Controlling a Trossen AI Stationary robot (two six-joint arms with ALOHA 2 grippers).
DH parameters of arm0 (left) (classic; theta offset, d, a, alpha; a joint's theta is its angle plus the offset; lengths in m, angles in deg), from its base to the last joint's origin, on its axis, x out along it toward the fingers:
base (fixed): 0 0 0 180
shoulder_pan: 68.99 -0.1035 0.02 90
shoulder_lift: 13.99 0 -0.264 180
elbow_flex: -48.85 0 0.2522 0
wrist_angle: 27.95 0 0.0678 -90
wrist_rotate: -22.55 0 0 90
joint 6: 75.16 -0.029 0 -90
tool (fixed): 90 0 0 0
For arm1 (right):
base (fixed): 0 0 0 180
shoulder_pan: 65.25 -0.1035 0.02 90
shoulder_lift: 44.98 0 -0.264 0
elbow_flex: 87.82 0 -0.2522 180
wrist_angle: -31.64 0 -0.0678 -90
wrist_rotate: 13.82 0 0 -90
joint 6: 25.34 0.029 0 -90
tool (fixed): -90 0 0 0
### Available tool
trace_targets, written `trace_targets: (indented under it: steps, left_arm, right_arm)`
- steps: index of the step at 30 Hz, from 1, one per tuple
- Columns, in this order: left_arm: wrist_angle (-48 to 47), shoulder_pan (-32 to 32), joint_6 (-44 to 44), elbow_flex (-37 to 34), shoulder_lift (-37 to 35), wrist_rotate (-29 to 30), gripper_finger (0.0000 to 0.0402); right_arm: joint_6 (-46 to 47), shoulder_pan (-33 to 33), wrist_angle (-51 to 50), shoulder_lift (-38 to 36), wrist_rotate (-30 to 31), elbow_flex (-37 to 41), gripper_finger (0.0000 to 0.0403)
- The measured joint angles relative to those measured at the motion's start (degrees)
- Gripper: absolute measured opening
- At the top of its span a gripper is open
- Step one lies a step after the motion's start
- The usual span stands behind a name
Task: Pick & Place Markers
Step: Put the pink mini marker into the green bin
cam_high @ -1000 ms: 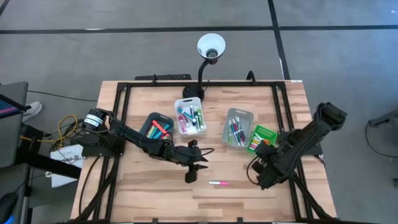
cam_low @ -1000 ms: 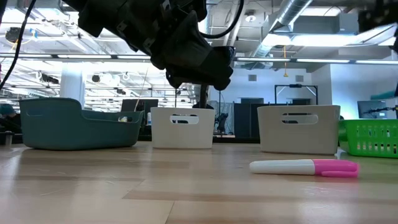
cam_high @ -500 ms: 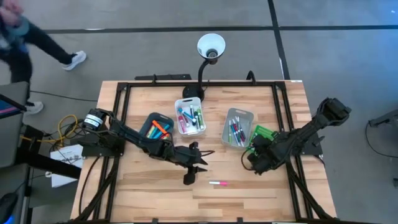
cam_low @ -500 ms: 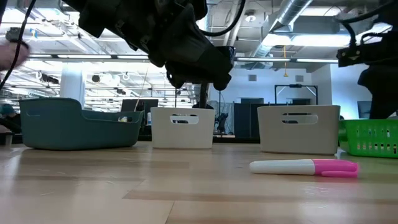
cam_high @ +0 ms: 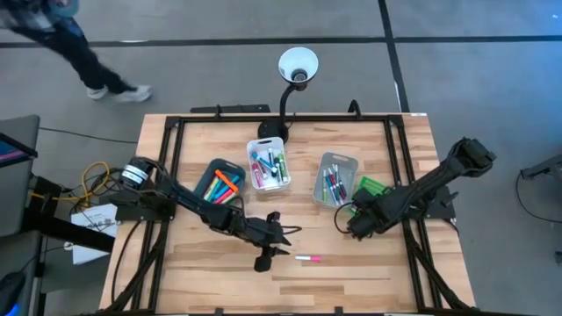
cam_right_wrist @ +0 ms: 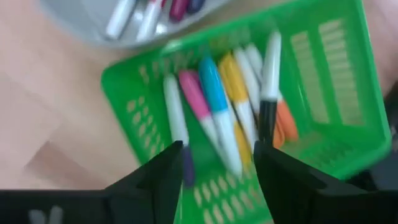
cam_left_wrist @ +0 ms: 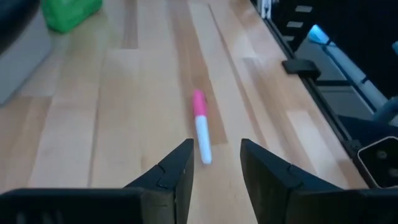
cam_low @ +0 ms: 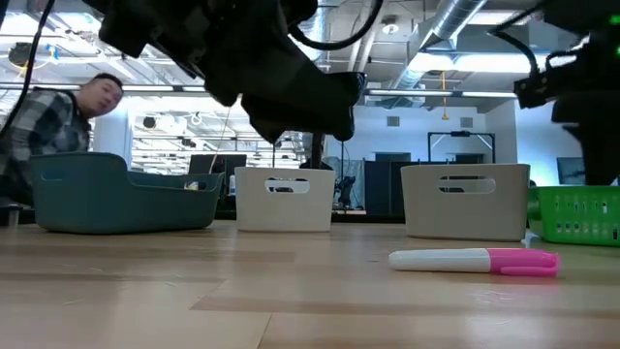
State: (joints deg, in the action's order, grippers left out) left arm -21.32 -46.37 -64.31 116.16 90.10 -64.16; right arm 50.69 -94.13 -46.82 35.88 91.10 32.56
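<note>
A single marker (cam_high: 308, 259) (cam_low: 475, 260) (cam_left_wrist: 199, 124) with a white barrel and a pink cap lies flat on the wood, toward the near side of the table. My left gripper (cam_high: 274, 253) (cam_left_wrist: 214, 149) hovers open just left of its white end and in line with it, touching nothing. My right gripper (cam_high: 351, 223) (cam_right_wrist: 217, 155) hangs open over the green bin (cam_high: 370, 190) (cam_right_wrist: 323, 74). Several markers (cam_right_wrist: 214, 99) in pink, blue, yellow, orange and white lie on that bin's floor.
A teal bin (cam_high: 221, 179), a white bin (cam_high: 268, 164) and a grey bin (cam_high: 336, 179), all holding markers, stand in a row across the table's middle. A lamp (cam_high: 299, 66) stands at the far edge. A person (cam_high: 61, 35) walks past beyond the far left corner.
My right gripper has moved toward the table's far edge and a little left, coming down over the green bin. My left gripper has shifted slightly toward the near edge, closer to the pink marker. The marker has stayed where it was. A person has crossed behind the table.
</note>
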Motion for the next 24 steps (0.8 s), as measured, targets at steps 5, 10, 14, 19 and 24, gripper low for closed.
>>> trace_targets:
  steps: [5, 10, 14, 19, 24]
  left_arm:
    - [6.97, 1.62, 0.08, 0.01, 4.91, -0.2, 0.0127]
    - [17.06, 1.77, -1.06, -0.01, 11.2, -0.35, 0.0127]
    - [21.0, 0.42, -1.71, 0.01, 12.92, -0.14, 0.0127]
    - [21.21, 0.18, -3.0, 0.05, 13.94, -0.14, 0.0127]
    - [23.79, 0.96, -3.32, 0.09, 17.64, -0.12, 0.0127]
  right_arm:
    - [0.85, 0.12, -7.0, 0.0, -2.83, -6.4, 0.0191]
    - [1.84, -0.53, -10.06, 0.02, 3.16, -14.08, 0.0174]
    - [-0.34, -1.95, -9.17, 0.01, 12.35, -20.2, 0.0154]
    - [-4.31, -3.6, -2.62, 0.0, 23.89, -23.39, 0.0132]
    - [-13.46, -4.9, 10.63, 0.63, 27.03, -23.39, 0.0121]
